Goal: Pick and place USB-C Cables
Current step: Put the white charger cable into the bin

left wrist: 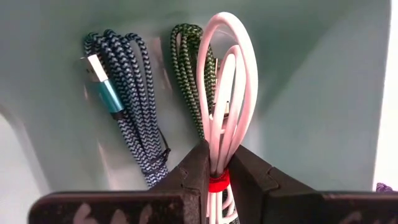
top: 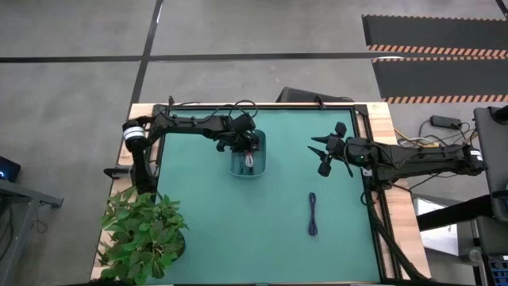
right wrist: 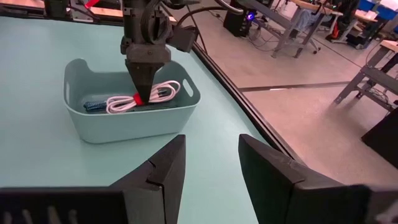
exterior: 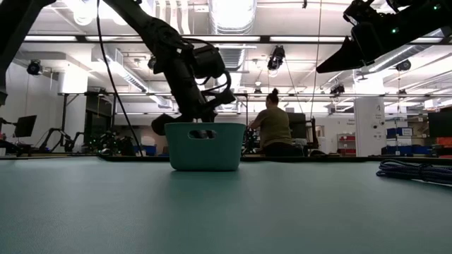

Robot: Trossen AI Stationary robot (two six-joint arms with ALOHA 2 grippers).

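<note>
White cable going into the bin, looks like three of four are sorted.

Left claw (right wrist: 142, 94) is pinching the white cable (left wrist: 227, 93) at its red tie inside the teal bin (right wrist: 93, 134), laying it lengthwise next to the blue cable (left wrist: 121, 106) and green cable (left wrist: 189, 68). Purple cable (top: 313, 214) is lying on the counter (top: 278, 238), long axis running front to back. Right claw (top: 324, 151) is hanging wide open, holding nothing.

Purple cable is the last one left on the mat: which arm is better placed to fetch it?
The right. Its open pincer hangs free above the mat, near the purple cable. The left pincer is down in the bin, shut on the white cable.
</note>
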